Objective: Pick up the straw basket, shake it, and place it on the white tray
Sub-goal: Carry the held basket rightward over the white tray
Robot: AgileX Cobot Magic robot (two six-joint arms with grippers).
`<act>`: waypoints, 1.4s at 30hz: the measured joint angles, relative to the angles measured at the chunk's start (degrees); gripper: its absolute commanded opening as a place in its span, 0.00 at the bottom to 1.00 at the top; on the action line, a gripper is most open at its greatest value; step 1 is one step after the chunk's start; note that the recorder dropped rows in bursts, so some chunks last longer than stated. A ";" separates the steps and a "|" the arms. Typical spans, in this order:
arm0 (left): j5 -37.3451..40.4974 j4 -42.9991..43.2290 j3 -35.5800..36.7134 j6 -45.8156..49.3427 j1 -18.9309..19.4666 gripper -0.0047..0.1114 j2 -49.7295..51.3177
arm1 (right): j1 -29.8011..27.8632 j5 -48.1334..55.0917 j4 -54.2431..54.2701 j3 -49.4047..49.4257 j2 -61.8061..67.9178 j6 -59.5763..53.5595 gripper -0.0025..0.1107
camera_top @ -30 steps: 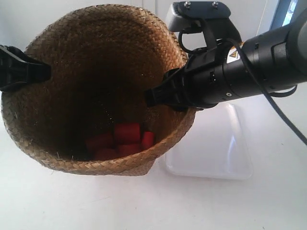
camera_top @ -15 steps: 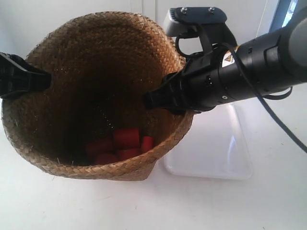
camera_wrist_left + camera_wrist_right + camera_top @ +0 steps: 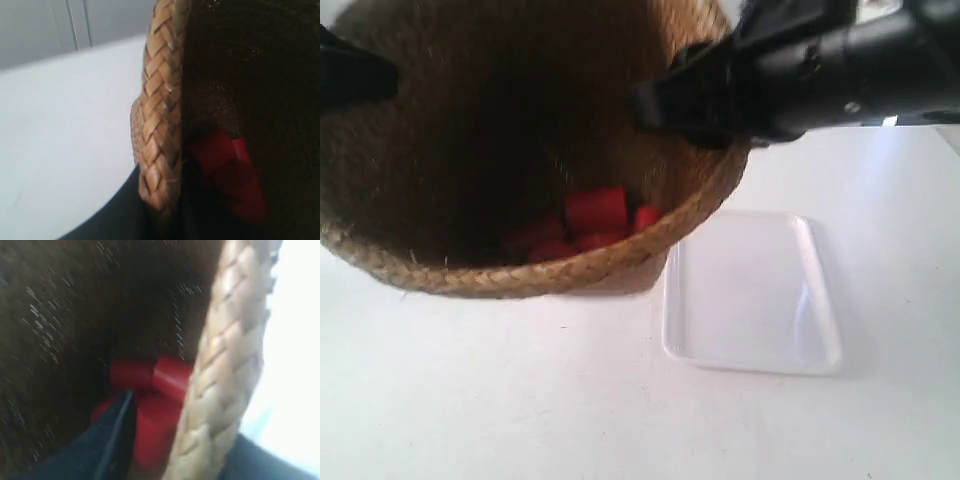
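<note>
The straw basket (image 3: 520,275) hangs in the air, tilted, its dark mouth filling the exterior view's upper left; several red blocks (image 3: 595,215) lie inside. The arm at the exterior view's left (image 3: 360,75) and the arm at the exterior view's right (image 3: 660,100) each clamp opposite sides of the rim. In the left wrist view my left gripper (image 3: 162,200) is shut on the braided rim (image 3: 160,125). In the right wrist view my right gripper (image 3: 170,440) is shut on the rim (image 3: 225,380), one finger (image 3: 112,435) inside. The white tray (image 3: 750,300) lies empty on the table, right of the basket.
A white tabletop (image 3: 520,400) lies under the basket and tray. Red blocks (image 3: 225,165) show deep inside the basket in the left wrist view and red blocks (image 3: 155,390) beside the inner finger in the right wrist view. A pale wall (image 3: 40,25) stands behind.
The basket and both arms have jumped up toward the camera after a slight dip, so the rim's far side now leaves the view. The picture is motion-blurred. The tray has not moved.
</note>
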 measured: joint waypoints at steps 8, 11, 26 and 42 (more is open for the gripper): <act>-2.83 0.24 7.89 -2.58 1.63 0.04 0.75 | -1.21 0.27 0.78 4.56 6.38 0.86 0.02; -2.55 -0.04 7.15 -2.84 1.97 0.04 -1.22 | -0.83 -0.37 1.46 4.33 4.40 0.86 0.02; -18.54 -0.03 16.94 0.49 2.10 0.04 -3.68 | 0.73 -17.69 0.00 11.55 5.96 -6.22 0.02; -17.28 0.09 17.70 0.49 2.10 0.04 -3.68 | 2.58 -18.36 1.64 12.64 6.47 0.02 0.02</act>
